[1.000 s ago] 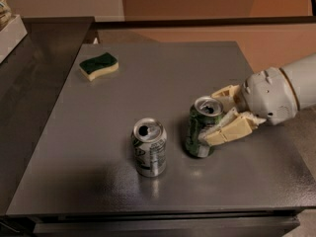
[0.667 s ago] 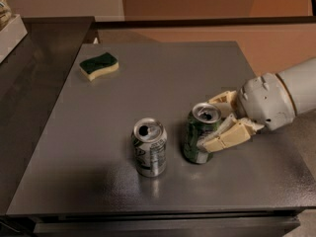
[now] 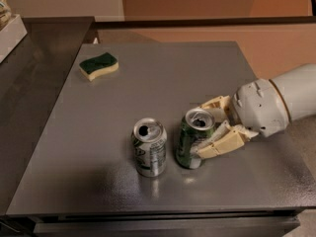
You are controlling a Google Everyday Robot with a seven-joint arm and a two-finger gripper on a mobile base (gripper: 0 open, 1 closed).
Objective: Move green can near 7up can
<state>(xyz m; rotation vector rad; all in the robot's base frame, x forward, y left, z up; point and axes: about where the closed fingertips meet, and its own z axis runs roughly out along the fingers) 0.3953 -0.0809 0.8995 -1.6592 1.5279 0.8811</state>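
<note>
We see the gripper (image 3: 202, 129) reaching in from the right on its white arm (image 3: 276, 102), over the front half of the grey table (image 3: 163, 78). Its two cream fingers (image 3: 224, 143) are opening around the green can (image 3: 191, 141). One finger lies across the side of the can nearest us and the other passes behind it, so the can sits between them at the tip of the hand.

The green can stands on the table just right of the 7up can (image 3: 149, 148), with only a narrow strip of tabletop between the two; we see no contact. It appears to lean a little, its open top tipped toward the gripper, while the 7up can stands upright.

A green and yellow sponge (image 3: 98, 65) lies well apart from both, toward the far left corner.

Compared with a second ago, the green can and the gripper around it have shifted left and slightly toward the front edge — the gap to the 7up can was clearly wider then and has narrowed step by step. The 7up can and the sponge sit where they were.
</note>
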